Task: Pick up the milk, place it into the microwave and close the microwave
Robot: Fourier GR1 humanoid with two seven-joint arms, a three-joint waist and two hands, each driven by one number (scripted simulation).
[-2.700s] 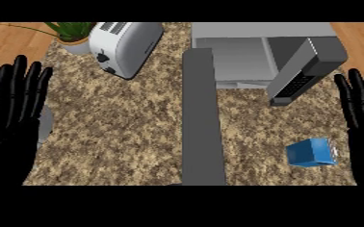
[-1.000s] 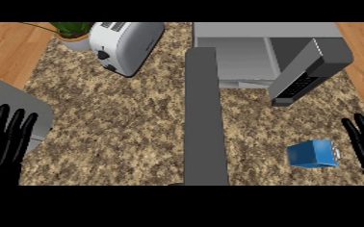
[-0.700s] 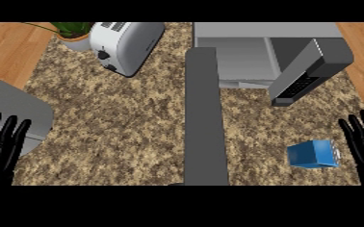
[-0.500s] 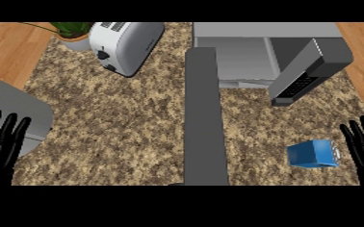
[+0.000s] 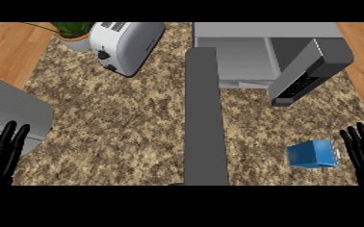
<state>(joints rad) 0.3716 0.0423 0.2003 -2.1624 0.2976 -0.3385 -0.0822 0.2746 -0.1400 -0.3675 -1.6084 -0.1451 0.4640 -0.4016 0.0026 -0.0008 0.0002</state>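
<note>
lying in the lower right of the frame, the milk (image 5: 310, 155) is a small blue carton on the speckled brown surface (image 5: 121, 125); nothing holds it, and it sits well below the microwave (image 5: 238, 53), which fills the upper right; the microwave's pale grey cavity is exposed, since its dark door (image 5: 310, 69) stands swung out toward the bottom of the frame, reaching down over the surface to the left of the carton.

the right hand (image 5: 353, 143) shows only as black fingers at the right edge of the frame, just beside the carton's right side; those fingers are straight, pointing up and slightly apart, curled round nothing; the left hand (image 5: 10, 149) rests at the lower left edge, its fingers likewise straight, upright and spread, with nothing in them.

the open door, a long dark grey strip (image 5: 204, 125), runs from the middle of the frame down to the bottom edge, between the two hands; a white toaster (image 5: 128, 45) lies at an angle in the upper left, with a potted green plant (image 5: 71, 32) just beside it toward the corner; a plain grey slab (image 5: 21, 115) juts in from the left edge above the left hand; wooden floor (image 5: 21, 48) shows past the surface in the upper left corner.
</note>
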